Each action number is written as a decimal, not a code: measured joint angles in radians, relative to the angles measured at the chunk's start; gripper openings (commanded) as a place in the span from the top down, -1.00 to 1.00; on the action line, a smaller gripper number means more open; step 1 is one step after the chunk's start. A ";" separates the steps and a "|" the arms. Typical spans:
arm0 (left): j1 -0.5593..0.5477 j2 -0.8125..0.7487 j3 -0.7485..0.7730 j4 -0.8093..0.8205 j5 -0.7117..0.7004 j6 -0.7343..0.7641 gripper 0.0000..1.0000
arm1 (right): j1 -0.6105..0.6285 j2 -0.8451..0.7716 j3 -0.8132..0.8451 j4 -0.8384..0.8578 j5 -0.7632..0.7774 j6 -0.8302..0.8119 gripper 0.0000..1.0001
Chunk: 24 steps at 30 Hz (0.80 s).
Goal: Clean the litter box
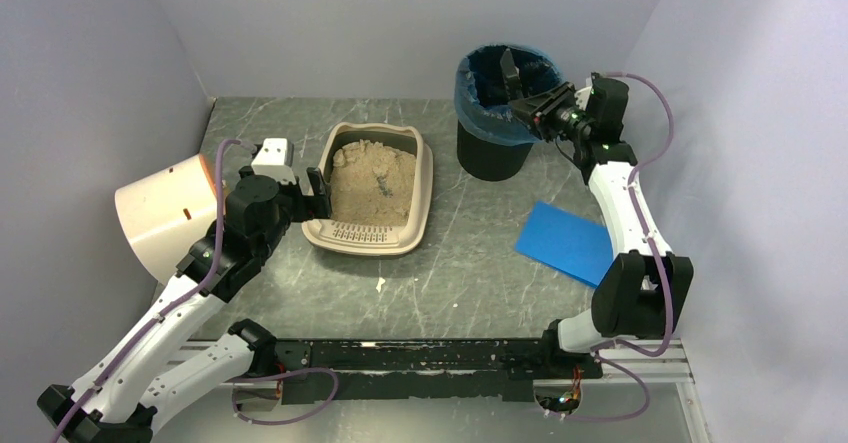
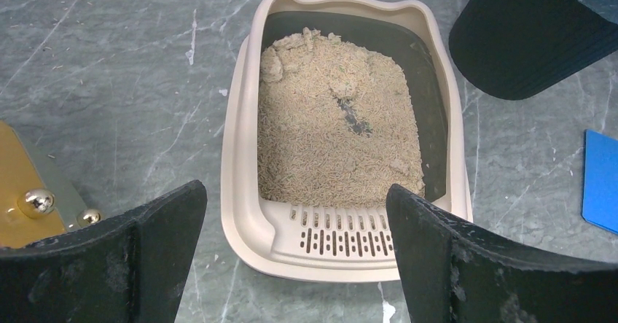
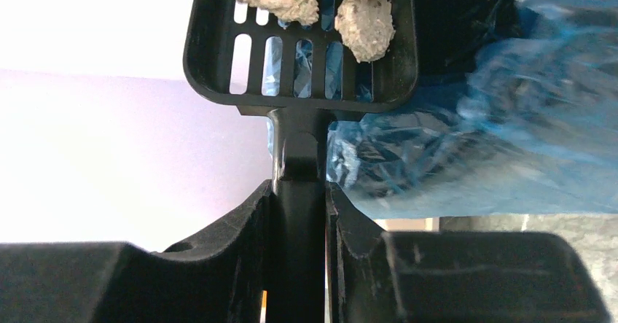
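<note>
No readable text, no labels, no brand marks, no numbers in any view

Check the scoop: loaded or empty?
Loaded: litter clumps sit on the scoop, above the blue-lined bin.

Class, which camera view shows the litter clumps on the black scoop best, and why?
Right wrist view: the clumps lie close and sharp on the slotted scoop. The top external view shows the scoop only as a small dark shape over the bin, clumps unreadable. The left wrist view shows neither.
</note>
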 measured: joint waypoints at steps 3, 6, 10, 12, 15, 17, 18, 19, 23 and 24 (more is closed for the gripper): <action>0.000 0.000 0.000 0.000 0.000 0.001 -0.96 | -0.020 -0.009 -0.049 0.056 -0.027 0.068 1.00; 0.000 0.000 0.000 0.000 0.000 0.001 -0.96 | -0.026 -0.010 -0.067 0.103 -0.044 0.118 1.00; 0.000 0.000 0.000 0.000 0.000 0.003 -0.96 | -0.031 -0.024 -0.105 0.198 -0.072 0.187 1.00; 0.000 0.000 0.000 0.000 0.000 0.004 -0.96 | -0.034 -0.034 -0.136 0.246 -0.088 0.225 1.00; 0.000 0.000 0.000 0.000 0.000 0.004 -0.96 | -0.036 -0.036 -0.163 0.288 -0.101 0.266 1.00; 0.000 0.000 0.000 0.000 0.000 0.004 -0.96 | -0.039 -0.036 -0.180 0.319 -0.115 0.297 1.00; 0.000 0.000 0.000 0.000 0.000 0.004 -0.96 | -0.041 -0.036 -0.191 0.343 -0.124 0.319 1.00; 0.000 0.000 0.000 0.000 0.000 0.004 -0.96 | -0.043 -0.036 -0.200 0.361 -0.132 0.338 1.00; 0.000 -0.001 0.000 0.000 0.000 0.004 -0.96 | -0.053 -0.042 -0.250 0.440 -0.149 0.428 1.00; 0.000 -0.002 0.000 0.000 0.000 0.004 -0.96 | -0.056 -0.043 -0.256 0.451 -0.150 0.444 1.00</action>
